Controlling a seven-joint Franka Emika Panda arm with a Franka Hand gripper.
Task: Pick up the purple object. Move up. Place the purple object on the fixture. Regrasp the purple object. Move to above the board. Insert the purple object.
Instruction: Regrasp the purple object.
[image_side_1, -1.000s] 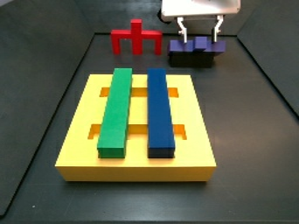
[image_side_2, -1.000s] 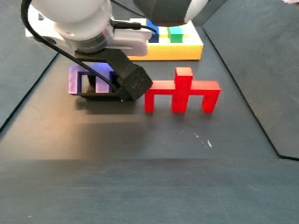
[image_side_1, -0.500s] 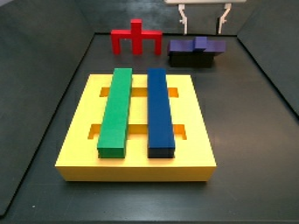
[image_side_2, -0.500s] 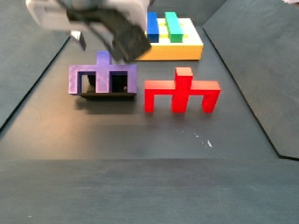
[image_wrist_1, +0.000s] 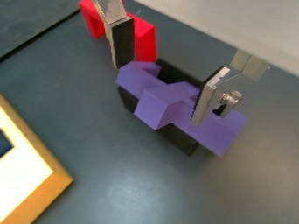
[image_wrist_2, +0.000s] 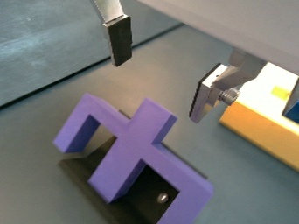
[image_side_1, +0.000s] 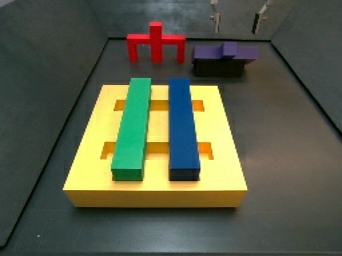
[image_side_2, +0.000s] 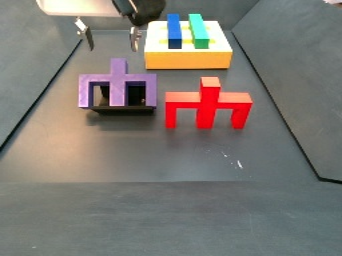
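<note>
The purple object (image_wrist_1: 176, 107) sits on the fixture (image_side_2: 120, 110) – its post pointing up, its crossbar lying level. The gripper (image_wrist_1: 167, 66) hangs directly above it, jaws wide and empty, one finger on each side of the post. I judge regrasping needs a straight descent.

Robot lab test cell, dark walled tabletop (image_side_1: 287, 130), end effector (image_side_2: 110, 35) above, slotted yellow board (image_side_1: 94, 160)

The end effector (image_side_2: 110, 34) has let go and risen, apparently well clear of the purple object (image_side_2: 118, 90).
</note>
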